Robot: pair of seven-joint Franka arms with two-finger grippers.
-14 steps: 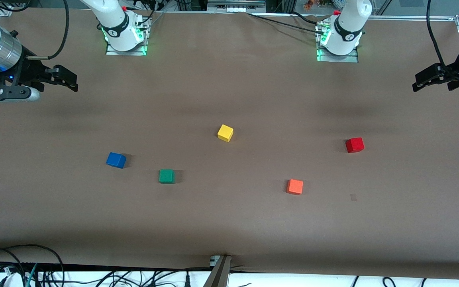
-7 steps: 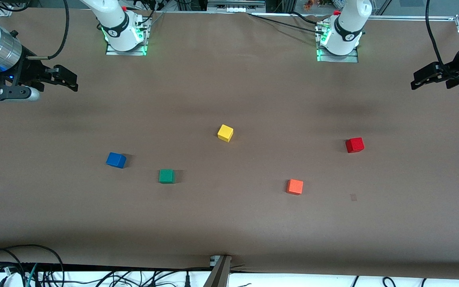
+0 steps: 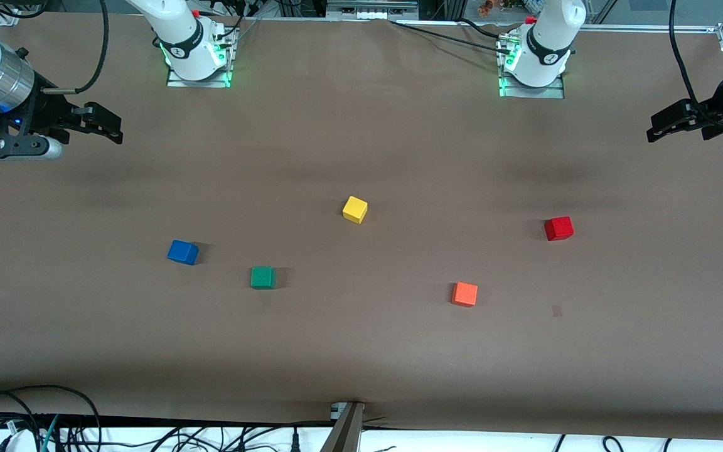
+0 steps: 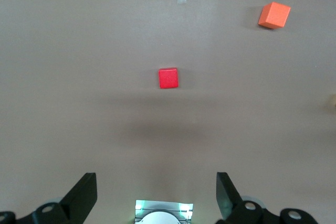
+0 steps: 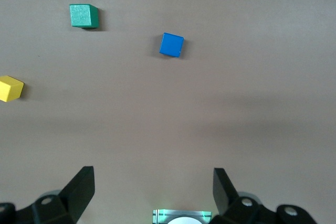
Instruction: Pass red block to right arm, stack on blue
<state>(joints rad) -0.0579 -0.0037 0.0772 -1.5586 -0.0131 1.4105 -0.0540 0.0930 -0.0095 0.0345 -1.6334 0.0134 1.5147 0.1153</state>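
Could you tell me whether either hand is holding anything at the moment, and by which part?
Nothing is held. The left hand and right hand are both open and empty above the table; the red block lies untouched.

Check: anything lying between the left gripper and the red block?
Nothing. In the left wrist view the open left gripper looks onto the red block over bare table; the orange block sits off to one side.
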